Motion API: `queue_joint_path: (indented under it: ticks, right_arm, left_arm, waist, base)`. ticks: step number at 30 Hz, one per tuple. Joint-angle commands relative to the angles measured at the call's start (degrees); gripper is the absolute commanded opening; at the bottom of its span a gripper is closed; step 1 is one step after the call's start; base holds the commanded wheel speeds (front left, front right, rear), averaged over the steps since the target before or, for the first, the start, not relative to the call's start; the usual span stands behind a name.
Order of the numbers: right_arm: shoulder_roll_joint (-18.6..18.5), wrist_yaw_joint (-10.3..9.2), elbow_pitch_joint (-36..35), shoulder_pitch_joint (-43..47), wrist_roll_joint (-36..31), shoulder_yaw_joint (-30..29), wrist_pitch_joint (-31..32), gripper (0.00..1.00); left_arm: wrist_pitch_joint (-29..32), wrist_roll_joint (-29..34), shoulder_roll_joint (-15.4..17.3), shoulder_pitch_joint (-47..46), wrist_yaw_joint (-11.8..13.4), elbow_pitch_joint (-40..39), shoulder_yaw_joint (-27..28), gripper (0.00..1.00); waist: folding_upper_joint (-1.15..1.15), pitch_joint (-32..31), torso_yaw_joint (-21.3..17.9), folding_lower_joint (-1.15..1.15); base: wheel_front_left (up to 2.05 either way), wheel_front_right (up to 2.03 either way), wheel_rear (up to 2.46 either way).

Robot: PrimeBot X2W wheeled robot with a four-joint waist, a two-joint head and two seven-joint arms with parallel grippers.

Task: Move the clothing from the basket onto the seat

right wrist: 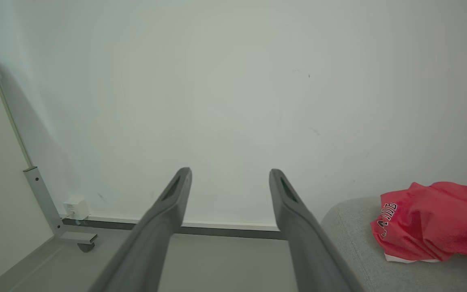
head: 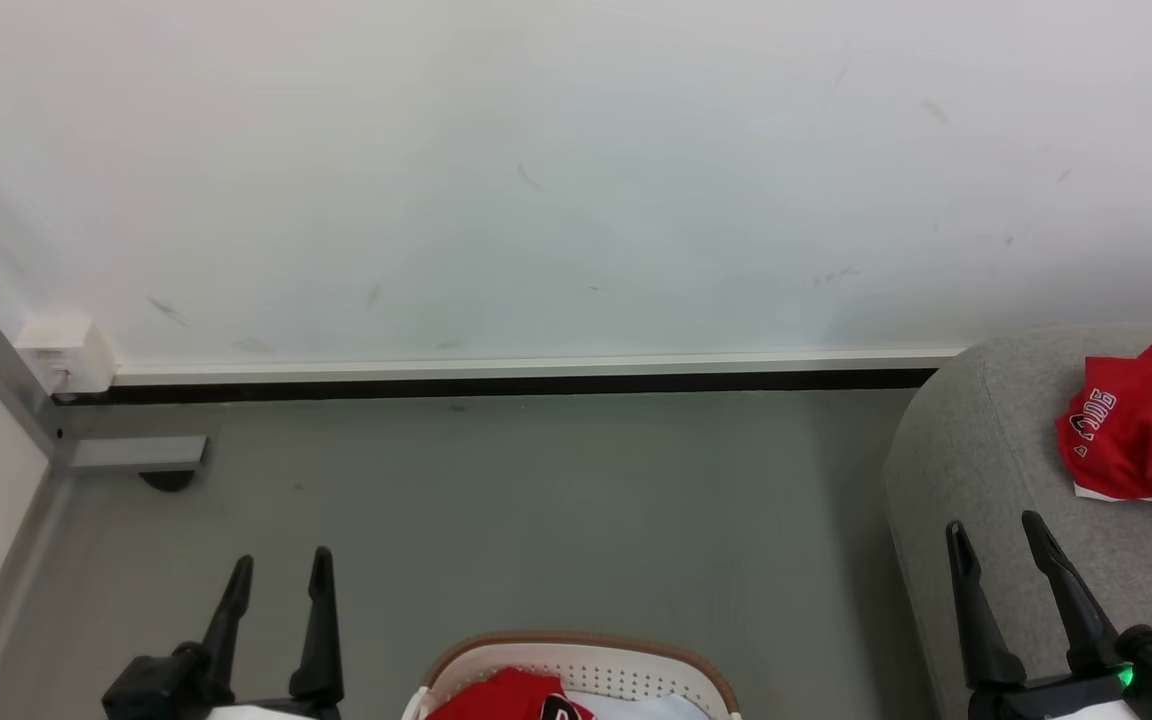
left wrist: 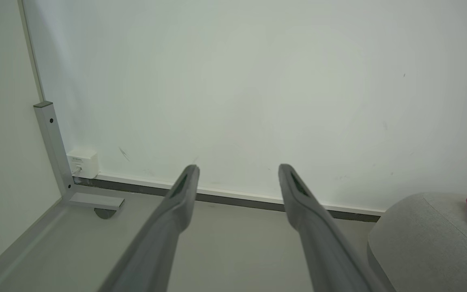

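Red fabric marks both ends of the job: one jersey [head: 1146, 425] lies crumpled on the grey seat [head: 976, 480] at the right, while more clothing [head: 506, 698] sits inside the basket [head: 586, 641], which stands on the floor [head: 536, 500] just below the robot, between its arms. The left pincer [head: 282, 556] and the right pincer [head: 993, 520] both stand wide and hold nothing, one on either side of the basket, the right near the seat's rounded corner. That posture reads as readiness: empty, spread fingers suit a downward reach into the basket for the next garment.
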Motion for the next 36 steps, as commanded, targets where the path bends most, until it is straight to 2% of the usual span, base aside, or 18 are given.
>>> queue_joint_path:
  ticks: [1,11,21,27,34,36]
  right_arm:
    - [-0.2,-0.14,0.3,-1.0,-0.5,0.1,0.0,1.0]
    - [-0.7,-0.14,1.0,-1.4,0.3,1.3,0.0,1.0]
    - [-2.0,-0.13,0.3,-3.4,0.6,2.3,0.0,1.0]
    - [-2.1,-0.14,-1.7,-6.6,1.1,1.6,0.0,1.0]
    - [0.7,-0.14,-4.4,-13.6,0.5,-1.1,0.0,1.0]
    - [1.3,-0.14,-5.0,-15.3,0.4,-2.0,0.0,1.0]
  left_arm:
    - [0.0,1.0,-0.5,-0.3,-0.7,0.2,0.8,1.0]
    - [0.0,3.2,-2.0,-0.6,-3.1,1.3,2.9,1.0]
    - [0.0,5.0,-2.4,-2.6,-5.1,4.4,1.9,1.0]
    - [0.0,6.2,-0.9,-7.6,-6.2,8.6,0.5,1.0]
    - [2.8,8.9,3.3,-16.8,-7.2,17.2,-2.7,1.0]
    - [3.6,8.9,3.5,-19.3,-7.4,19.8,-3.5,1.0]
  waist:
    - [0.0,0.1,-0.1,0.0]
    - [0.0,0.5,-1.3,0.0]
    - [0.0,3.3,-5.5,0.0]
    - [0.0,10.9,-8.9,0.0]
    - [0.0,22.1,-12.3,0.0]
    - [0.0,24.9,-13.0,0.0]
  base:
    - [0.0,0.0,0.0]
    - [0.0,0.0,0.0]
    - [0.0,0.0,0.0]
    - [0.0,0.0,0.0]
    - [0.0,0.0,0.0]
    - [0.0,0.0,0.0]
